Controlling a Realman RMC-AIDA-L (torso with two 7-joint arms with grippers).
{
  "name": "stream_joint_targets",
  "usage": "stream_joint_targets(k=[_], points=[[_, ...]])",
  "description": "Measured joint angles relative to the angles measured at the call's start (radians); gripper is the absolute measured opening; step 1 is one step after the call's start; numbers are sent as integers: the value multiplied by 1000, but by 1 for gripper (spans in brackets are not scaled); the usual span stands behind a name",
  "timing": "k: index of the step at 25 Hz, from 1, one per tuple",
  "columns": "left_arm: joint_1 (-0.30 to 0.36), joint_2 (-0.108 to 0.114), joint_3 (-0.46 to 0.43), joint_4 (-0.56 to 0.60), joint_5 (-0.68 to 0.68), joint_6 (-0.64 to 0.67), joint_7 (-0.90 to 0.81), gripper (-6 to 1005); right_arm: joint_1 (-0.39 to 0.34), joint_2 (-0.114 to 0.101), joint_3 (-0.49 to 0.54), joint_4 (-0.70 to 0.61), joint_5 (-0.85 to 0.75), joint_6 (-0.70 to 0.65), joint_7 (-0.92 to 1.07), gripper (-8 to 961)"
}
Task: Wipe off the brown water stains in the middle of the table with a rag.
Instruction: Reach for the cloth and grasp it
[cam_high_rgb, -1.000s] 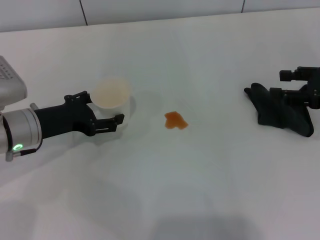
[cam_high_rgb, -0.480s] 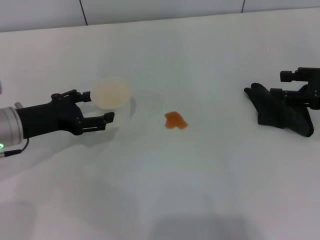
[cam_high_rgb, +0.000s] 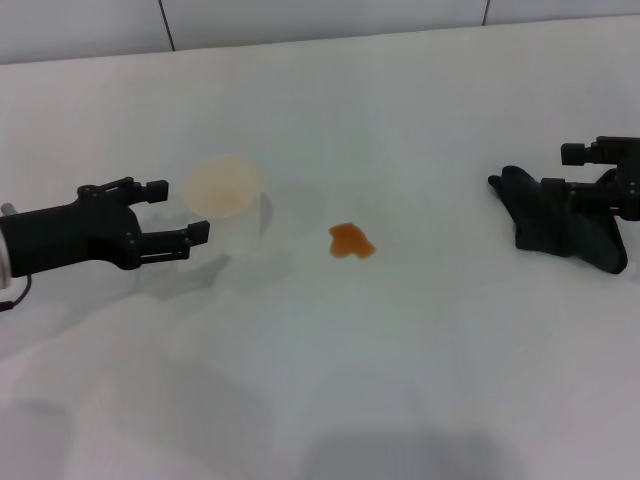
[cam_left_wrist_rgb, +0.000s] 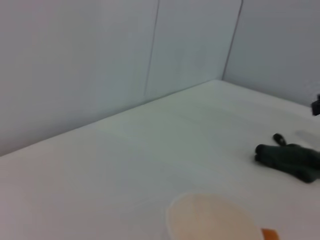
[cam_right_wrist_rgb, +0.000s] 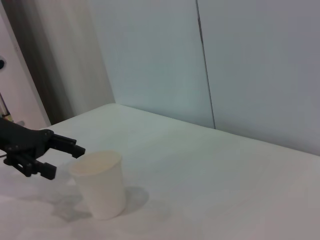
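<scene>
The wide plain white matte desk (cam_high_rgb: 400, 120) carries a small, flat, irregular orange-brown liquid stain (cam_high_rgb: 351, 241) near its middle. To the stain's left stands a pale paper cup with a tan inside (cam_high_rgb: 227, 195). The left end effector (cam_high_rgb: 178, 213) hovers just left of that cup, its two black fingers spread apart with nothing between them, clear of the cup's wall. The stain lies beyond the cup from it. At the far right lies the bunched black-to-dark-green soft cloth rag (cam_high_rgb: 555, 222), well apart from the stain. The right end effector (cam_high_rgb: 600, 175) hovers above the rag's right part; its fingers do not clamp the cloth.
</scene>
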Motion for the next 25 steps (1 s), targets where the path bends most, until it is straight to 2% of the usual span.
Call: stream_joint_targets(k=[8,15,19,25], points=[[-3,1,0,-141,-4,152,-110,890,0,0,0,-1,0,0,0,654],[-19,7,0,-217,-1,242,-219,890,-1,1,0,-5,0,0,0,654],[-37,19,0,-229,9,271,-302,890,-1,1,0,-7,0,0,-1,654],[-66,48,1,-231,32,299,-415,889,-2,2,0,-7,0,0,-2,654]])
